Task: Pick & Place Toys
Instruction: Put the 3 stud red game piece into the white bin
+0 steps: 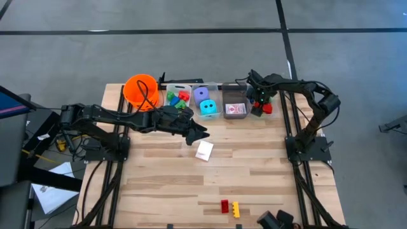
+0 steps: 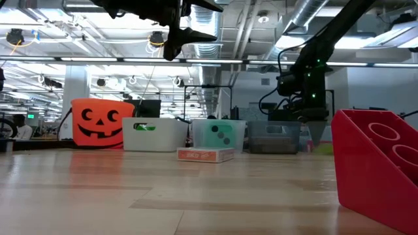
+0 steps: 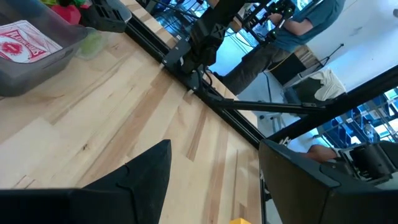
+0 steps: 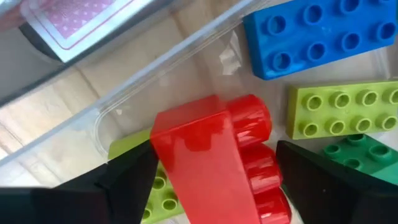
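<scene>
Right wrist view: right claw (image 4: 211, 180) straddles a red brick (image 4: 214, 165), grip unclear; left claw (image 1: 200, 132) apart.

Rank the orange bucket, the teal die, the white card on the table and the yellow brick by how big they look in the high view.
1. orange bucket
2. white card and teal die: look about alike, so not ranked
3. yellow brick

The camera looks down at a slant, so nearer things look somewhat bigger.
</scene>
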